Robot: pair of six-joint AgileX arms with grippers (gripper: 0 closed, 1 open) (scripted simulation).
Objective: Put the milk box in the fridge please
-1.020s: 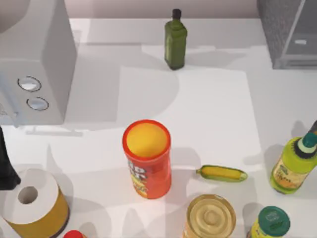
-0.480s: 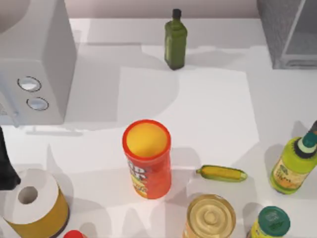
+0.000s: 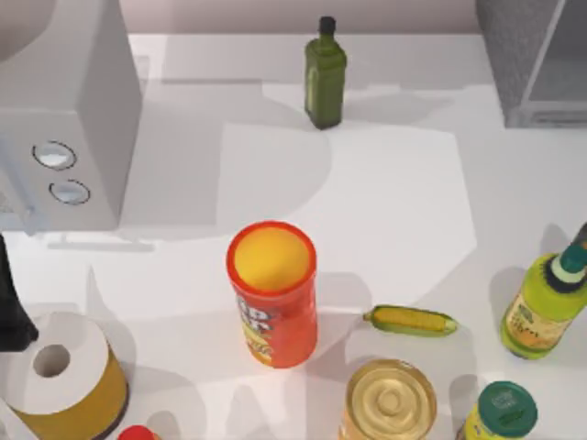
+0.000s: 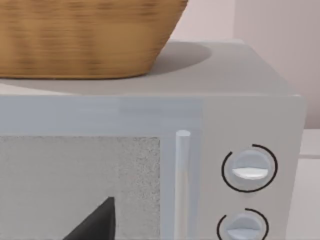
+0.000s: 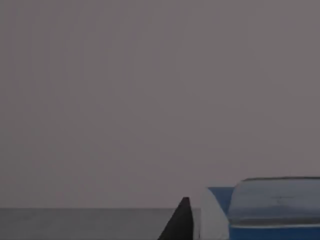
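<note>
**Milk box is inside the fridge — the set-down decides it**

The right wrist view looks across a plain grey inner panel, with the blue-topped milk box (image 5: pixel 260 207) close under the camera and a dark fingertip (image 5: pixel 180 222) just beside it. Whether the jaws pinch the carton or are spread, I cannot tell. From above, the fridge (image 3: pixel 514 55) sits at the table's far right corner. My judgement: placement is nearly done. Lower it flat onto the shelf, release only once it rests, then back out straight, without clipping the carton. The left arm (image 3: pixel 11 302) waits by the microwave (image 3: pixel 64 110), its jaws also unreadable.
</note>
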